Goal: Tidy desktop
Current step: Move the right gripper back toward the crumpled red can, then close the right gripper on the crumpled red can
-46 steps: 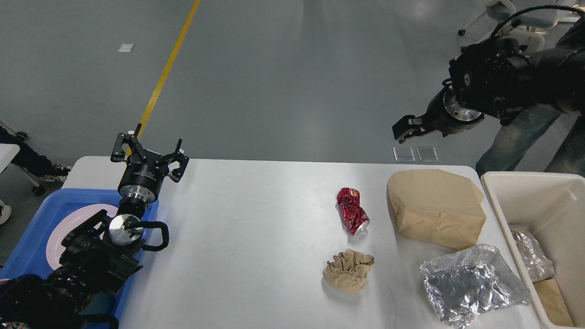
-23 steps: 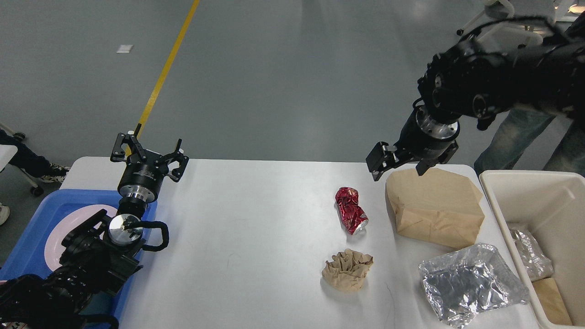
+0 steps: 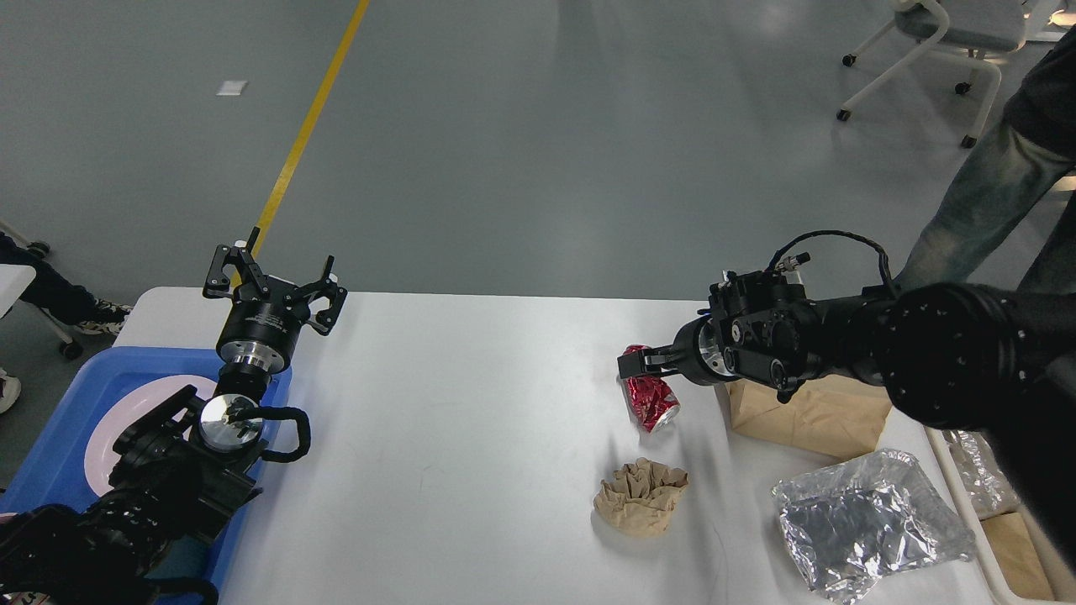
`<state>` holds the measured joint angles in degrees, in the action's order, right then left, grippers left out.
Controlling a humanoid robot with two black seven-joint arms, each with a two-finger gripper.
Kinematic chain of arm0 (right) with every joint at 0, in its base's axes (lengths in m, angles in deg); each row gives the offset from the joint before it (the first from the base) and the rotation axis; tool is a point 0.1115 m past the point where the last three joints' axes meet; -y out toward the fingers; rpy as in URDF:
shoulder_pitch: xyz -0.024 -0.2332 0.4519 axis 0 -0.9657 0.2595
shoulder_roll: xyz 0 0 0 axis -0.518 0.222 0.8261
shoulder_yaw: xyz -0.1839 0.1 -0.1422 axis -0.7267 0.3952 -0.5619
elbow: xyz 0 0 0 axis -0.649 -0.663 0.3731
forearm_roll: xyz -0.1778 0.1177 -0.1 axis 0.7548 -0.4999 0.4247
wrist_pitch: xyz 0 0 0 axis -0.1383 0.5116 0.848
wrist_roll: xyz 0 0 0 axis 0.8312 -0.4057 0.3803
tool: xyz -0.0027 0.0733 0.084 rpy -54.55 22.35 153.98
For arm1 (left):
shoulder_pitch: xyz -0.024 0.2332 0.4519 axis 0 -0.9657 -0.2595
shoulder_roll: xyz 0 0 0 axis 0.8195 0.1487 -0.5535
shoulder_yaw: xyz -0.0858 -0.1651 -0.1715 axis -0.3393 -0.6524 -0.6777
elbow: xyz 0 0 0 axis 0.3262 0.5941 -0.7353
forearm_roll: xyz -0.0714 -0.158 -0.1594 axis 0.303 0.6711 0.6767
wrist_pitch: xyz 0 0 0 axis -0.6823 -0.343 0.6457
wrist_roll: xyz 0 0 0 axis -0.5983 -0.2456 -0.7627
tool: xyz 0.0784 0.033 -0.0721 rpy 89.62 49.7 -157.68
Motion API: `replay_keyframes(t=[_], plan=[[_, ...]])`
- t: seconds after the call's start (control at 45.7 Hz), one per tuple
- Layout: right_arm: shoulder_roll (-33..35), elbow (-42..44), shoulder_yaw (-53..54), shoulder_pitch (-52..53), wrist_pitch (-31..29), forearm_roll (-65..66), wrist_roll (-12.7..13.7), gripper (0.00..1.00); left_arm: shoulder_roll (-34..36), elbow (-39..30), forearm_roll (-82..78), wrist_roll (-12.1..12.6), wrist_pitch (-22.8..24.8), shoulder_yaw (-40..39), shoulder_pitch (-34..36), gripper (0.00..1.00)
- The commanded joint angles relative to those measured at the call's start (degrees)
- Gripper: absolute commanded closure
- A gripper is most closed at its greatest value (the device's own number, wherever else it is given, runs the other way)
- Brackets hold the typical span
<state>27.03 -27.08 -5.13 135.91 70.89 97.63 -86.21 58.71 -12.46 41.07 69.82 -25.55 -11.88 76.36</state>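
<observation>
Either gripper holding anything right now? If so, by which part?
Left gripper is open and empty. Right gripper overlaps the top end of the red can on the desktop in view; whether it is still above the can or grasping it cannot be told.

Left arm rose from near left, wrist level, left gripper (image 3: 271, 277) spread wide, empty. Right arm reached in from right, sloping down, right gripper (image 3: 639, 363) pointing steeply down; finger gap unclear.
</observation>
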Motion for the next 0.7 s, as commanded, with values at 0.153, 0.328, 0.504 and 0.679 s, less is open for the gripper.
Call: replay_keyframes(t=[0.153,0.328,0.504,0.679], plan=[[-1.88,6.44,0.01,-6.88,0.63,0.67,5.76,0.0,0.0,-0.05,0.01,0.0,0.0,-0.02,0.0,0.04],[-3.02,10.39,0.01,-10.4,0.72,0.67,6.03,0.0,0.0,0.04,0.01,0.0,0.0,-0.02,0.0,0.03],[-3.02,11.19,0.1,-12.07,1.42,0.76,6.03,0.0,0.0,-0.05,0.01,0.0,0.0,0.06,0.0,0.03],[-3.02,11.1,0.36,-12.25,2.21,0.49,6.29,0.16,0.0,-0.05,0.01,0.0,0.0,-0.02,0.0,0.03]])
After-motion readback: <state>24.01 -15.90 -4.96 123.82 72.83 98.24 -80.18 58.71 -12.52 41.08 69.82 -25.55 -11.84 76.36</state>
